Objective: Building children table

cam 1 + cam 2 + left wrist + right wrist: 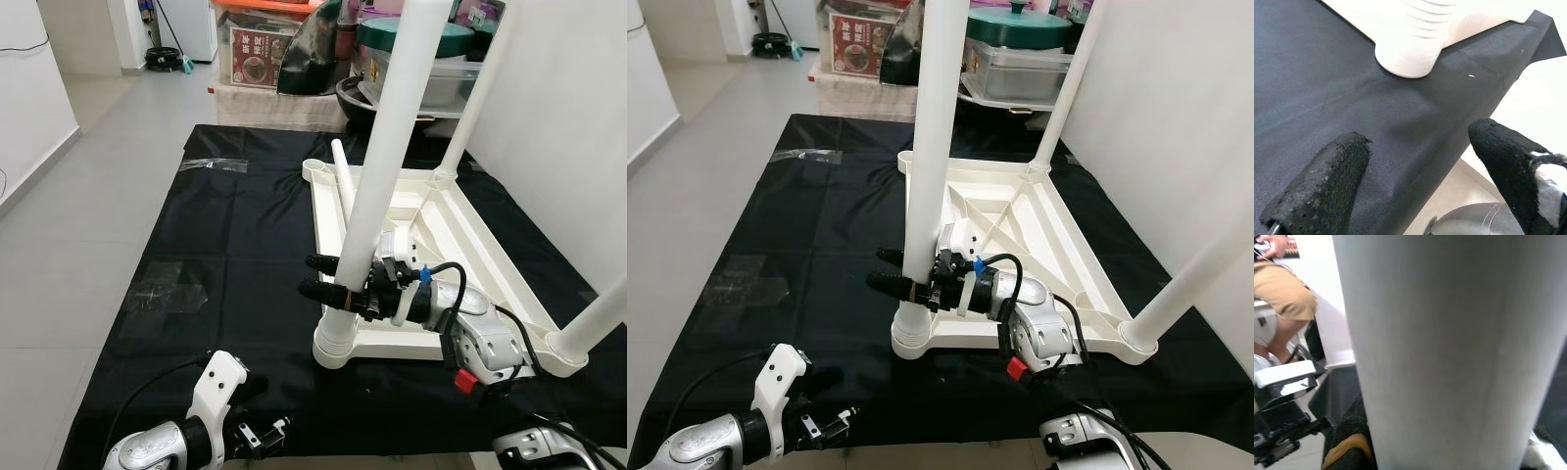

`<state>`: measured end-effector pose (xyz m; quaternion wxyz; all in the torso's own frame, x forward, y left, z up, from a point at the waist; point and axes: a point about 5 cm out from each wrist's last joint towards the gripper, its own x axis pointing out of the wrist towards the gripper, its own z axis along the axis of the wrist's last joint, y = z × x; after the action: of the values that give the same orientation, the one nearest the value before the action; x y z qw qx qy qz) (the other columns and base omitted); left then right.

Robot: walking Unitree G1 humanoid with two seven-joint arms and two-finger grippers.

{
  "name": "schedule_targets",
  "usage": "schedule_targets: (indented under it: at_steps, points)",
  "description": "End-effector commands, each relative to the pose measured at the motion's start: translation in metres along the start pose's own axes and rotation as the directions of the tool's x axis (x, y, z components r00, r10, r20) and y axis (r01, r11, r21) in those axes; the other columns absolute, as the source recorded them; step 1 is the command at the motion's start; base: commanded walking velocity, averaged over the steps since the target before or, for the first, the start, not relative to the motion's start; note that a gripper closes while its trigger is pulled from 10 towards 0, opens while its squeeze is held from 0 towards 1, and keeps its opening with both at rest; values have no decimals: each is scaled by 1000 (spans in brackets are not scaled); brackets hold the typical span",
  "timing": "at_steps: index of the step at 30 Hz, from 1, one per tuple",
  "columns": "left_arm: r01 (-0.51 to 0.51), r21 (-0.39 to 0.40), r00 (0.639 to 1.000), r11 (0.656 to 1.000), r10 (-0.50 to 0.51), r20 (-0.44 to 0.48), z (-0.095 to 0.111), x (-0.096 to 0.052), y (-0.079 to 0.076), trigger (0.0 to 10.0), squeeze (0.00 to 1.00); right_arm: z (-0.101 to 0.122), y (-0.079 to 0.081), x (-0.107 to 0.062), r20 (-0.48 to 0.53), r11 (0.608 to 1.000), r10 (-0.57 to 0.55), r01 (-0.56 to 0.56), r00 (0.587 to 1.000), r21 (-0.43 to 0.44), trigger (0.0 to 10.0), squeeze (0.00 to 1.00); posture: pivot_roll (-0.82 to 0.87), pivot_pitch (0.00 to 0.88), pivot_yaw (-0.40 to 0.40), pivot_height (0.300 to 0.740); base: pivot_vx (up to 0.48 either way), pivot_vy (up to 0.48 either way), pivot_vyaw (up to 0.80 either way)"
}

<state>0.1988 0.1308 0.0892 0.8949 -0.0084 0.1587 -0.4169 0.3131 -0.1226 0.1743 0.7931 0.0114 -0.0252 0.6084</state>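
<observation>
A white children's table top (pixel 460 230) lies upside down on a black cloth (pixel 235 235). My right gripper (pixel 310 274) is shut on the near-left table leg (pixel 387 147), low down, just above its socket (pixel 336 345); the leg stands upright. In the right wrist view this leg (pixel 1449 347) runs between the black fingers (pixel 1347 431). Two more legs stand at the far right (pixel 480 98) and near right (pixel 598 323) corners. A loose leg (pixel 343 168) lies by the far-left socket. My left gripper (pixel 1425 166) is open down at the cloth near its front edge, short of the socket (pixel 1410 49).
Boxes, a lidded pot (pixel 1014 24) and bags crowd the back edge of the cloth. A white wall (pixel 578 117) runs close along the right. Clear plastic wrappers (pixel 167 289) lie on the cloth at left. A person in tan shorts (pixel 1283 293) sits behind me.
</observation>
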Motion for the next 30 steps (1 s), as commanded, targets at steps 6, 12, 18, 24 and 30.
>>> schedule_targets:
  at_steps: [6,12,18,24,30]
  points:
    - [23,5,1000,1000,-23,-13,-1,3,-2,10000,0,-27,10,1,-23,986,48,-44,999,160,10000,0,93,0,-106,740,0,0,0]
    - [21,1,1000,1000,-21,-14,-2,3,-3,10000,0,-26,13,6,23,989,-56,53,998,138,10000,0,88,0,-108,740,0,0,0]
    - [18,0,1000,1000,-18,-13,-3,2,-2,10000,0,-26,17,8,60,980,-179,173,982,98,10000,0,83,0,-105,740,0,0,0]
    - [15,7,1000,1000,-15,-14,-2,2,0,10000,0,-27,28,10,95,961,-273,267,957,76,10000,0,80,0,-103,740,0,0,0]
    - [13,9,1000,1000,-13,-14,-2,2,1,10000,0,-29,32,14,41,945,-326,326,945,-8,10000,0,72,0,-101,740,0,0,0]
